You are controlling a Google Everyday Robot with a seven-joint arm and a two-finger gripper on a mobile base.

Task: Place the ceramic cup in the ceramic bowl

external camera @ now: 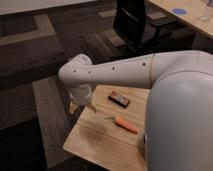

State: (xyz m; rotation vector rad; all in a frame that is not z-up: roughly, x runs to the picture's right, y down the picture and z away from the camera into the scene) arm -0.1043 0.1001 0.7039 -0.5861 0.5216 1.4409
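Note:
The ceramic cup and the ceramic bowl are out of view; my own arm covers much of the table. My white arm [125, 70] reaches from the right across the wooden table [95, 140]. Its end bends down at the table's far left corner, where the gripper [81, 102] hangs well above the wood. Nothing can be made out in its grasp.
An orange carrot [126, 124] lies near the middle of the table. A dark flat packet [119, 98] rests at the far edge. My white body [180, 120] blocks the right side. A black chair [137, 22] and a desk [187, 12] stand beyond on patterned carpet.

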